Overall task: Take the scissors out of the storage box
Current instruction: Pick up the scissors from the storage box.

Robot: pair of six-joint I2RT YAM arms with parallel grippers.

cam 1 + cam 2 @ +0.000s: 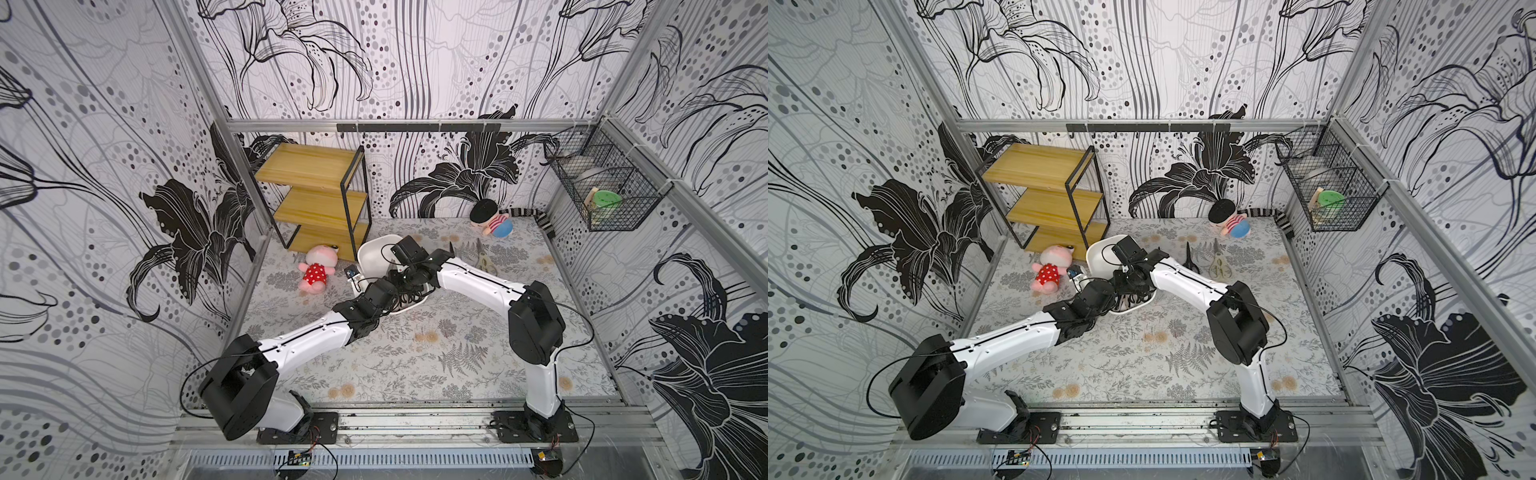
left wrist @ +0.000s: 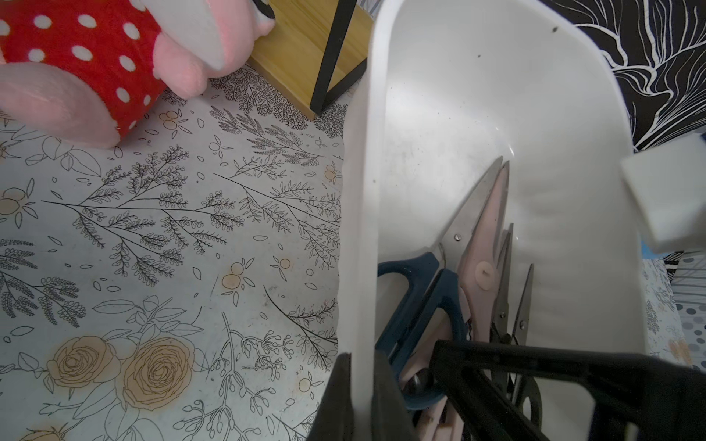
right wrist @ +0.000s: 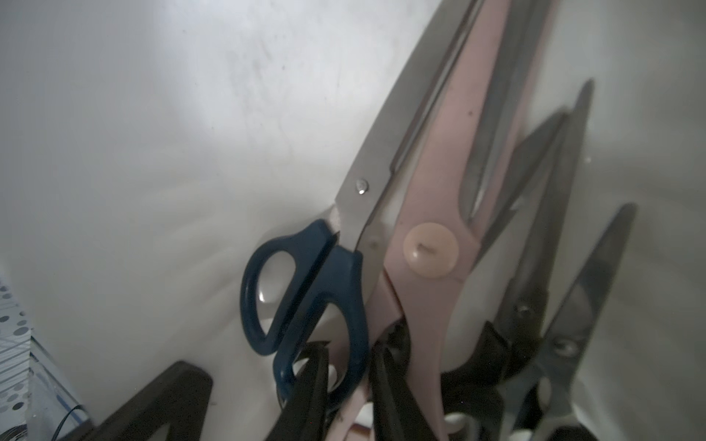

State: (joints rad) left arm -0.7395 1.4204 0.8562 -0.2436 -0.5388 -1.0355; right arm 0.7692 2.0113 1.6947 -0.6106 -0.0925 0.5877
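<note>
The white storage box (image 1: 376,249) lies mid-table, and both arms reach into it. My left gripper (image 2: 361,397) is shut on the box's side wall (image 2: 363,229), one finger inside and one outside. Several scissors lie bunched at one end of the box: a dark blue pair (image 3: 305,290), a pinkish pair (image 3: 431,214) and black-handled ones (image 3: 535,267). My right gripper (image 3: 351,382) is partly open over the dark blue and pinkish handles, not yet closed on any scissors. Two more scissors, one black (image 1: 1190,259) and one cream (image 1: 1219,266), lie on the mat right of the box.
A wooden shelf (image 1: 316,195) stands back left, close to the box. A pink plush (image 1: 318,270) in a red dotted dress lies left of the box. A small doll (image 1: 492,218) lies at the back. A black wire basket (image 1: 602,187) hangs on the right wall.
</note>
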